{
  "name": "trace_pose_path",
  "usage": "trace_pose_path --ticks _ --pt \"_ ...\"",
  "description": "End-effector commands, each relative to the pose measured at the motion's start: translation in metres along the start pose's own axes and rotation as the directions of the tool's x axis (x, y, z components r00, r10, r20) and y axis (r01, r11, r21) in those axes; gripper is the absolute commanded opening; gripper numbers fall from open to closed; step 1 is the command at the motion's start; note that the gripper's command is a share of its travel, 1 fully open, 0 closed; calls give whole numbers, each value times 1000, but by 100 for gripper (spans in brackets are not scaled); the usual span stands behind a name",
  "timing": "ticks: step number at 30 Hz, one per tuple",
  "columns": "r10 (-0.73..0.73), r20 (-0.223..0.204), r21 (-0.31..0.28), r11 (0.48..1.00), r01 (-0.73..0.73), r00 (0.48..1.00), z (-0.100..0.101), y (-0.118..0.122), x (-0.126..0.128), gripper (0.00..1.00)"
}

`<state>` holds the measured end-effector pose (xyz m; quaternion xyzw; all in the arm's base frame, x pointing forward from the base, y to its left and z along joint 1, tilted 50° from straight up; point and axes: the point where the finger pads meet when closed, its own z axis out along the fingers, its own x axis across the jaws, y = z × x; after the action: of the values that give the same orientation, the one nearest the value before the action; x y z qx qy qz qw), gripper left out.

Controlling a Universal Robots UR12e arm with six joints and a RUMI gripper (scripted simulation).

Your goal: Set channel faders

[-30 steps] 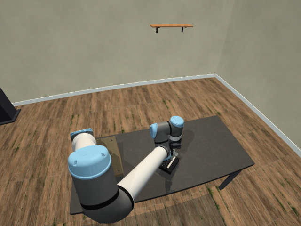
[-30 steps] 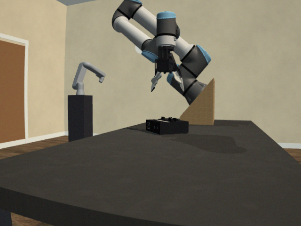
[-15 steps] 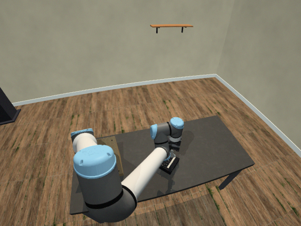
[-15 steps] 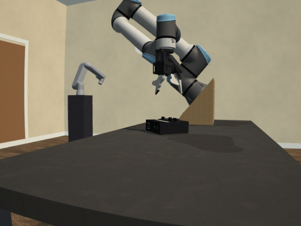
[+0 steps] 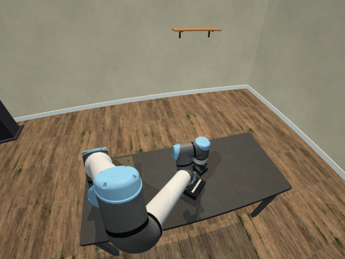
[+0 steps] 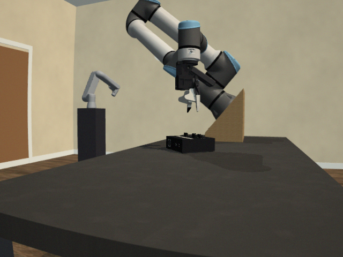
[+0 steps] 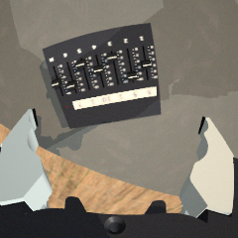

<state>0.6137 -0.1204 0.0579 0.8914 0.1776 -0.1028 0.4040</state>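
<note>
From the top, the lighting desk (image 5: 195,188) lies on the dark table (image 5: 250,170), near its middle, half hidden by the arm (image 5: 167,195) reaching in from 8 o'clock. From the exterior, the gripper (image 6: 192,106) hangs well above the desk (image 6: 190,143), holding nothing. At the wrist, the jaws stand wide, fingers at 8 and 4 o'clock, desk (image 7: 106,79) at 12 with its white tape strip (image 7: 115,98).

desk (image 7: 106,79) top: open above | wedge (image 6: 230,121): just behind it
</note>
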Motion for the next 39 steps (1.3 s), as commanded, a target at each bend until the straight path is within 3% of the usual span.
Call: trace_pose_path --ticks 1,6,13,15,24,30,32,39 --pt "201 15 -3 980 -201 980 6 0 4 100" --pt "423 14 -7 906 -423 906 14 2 9 100" --pt "675 11 -11 738 -675 738 24 5 15 100" --pt "675 11 -11 738 -675 738 24 5 15 100" --pt "870 7 -14 493 -870 493 35 9 19 100" --pt "932 5 -15 363 -932 363 40 11 20 100" --pt "932 5 -15 363 -932 363 40 11 20 100" --pt "964 3 -16 268 -963 268 43 12 21 100"
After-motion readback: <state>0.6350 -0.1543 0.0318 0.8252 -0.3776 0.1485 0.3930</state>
